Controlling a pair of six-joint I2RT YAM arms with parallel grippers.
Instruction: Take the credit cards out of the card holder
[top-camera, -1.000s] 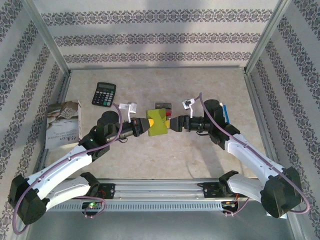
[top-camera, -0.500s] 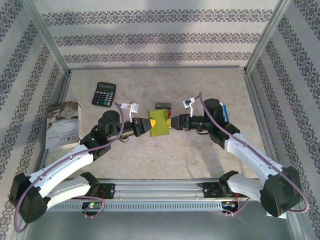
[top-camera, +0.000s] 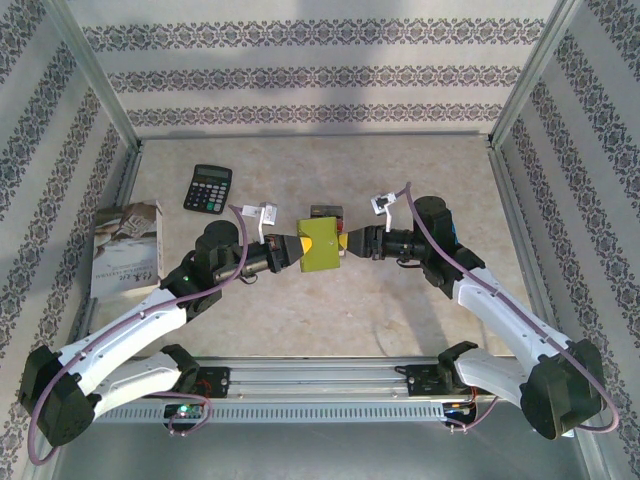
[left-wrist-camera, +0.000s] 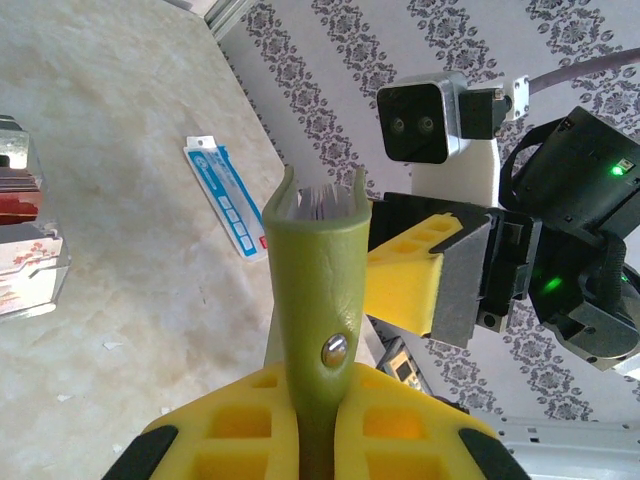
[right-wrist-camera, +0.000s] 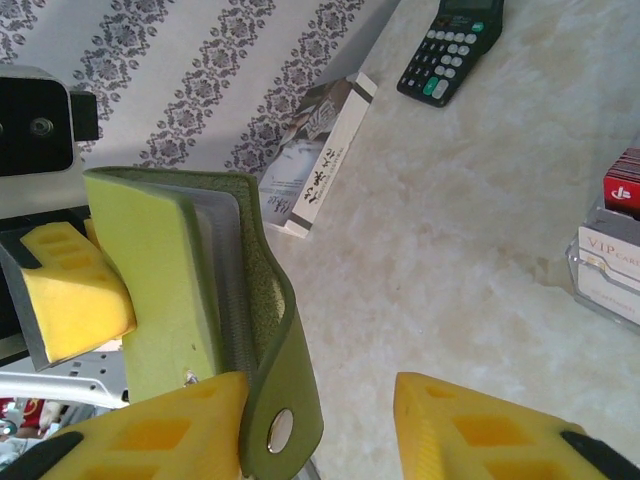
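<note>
pale stone-look surface (top-camera: 400, 310), patterned walls (top-camera: 300, 70). card holder (top-camera: 318, 246) is held raised between the arms. left end effector (top-camera: 290, 249) clamped on one edge. right end effector (top-camera: 345, 241) part open, snap tab (right-wrist-camera: 285, 400) against one finger. holder likely soft and light. credit cards (left-wrist-camera: 325, 203) likely stiff and slick, so pinch their exposed edges.

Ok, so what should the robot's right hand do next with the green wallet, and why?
Probably close the right gripper on the snap tab and pull gently to open it. The left gripper is clamped on the folded card holder, and the tab lies between the right jaws, which stand apart.
</note>
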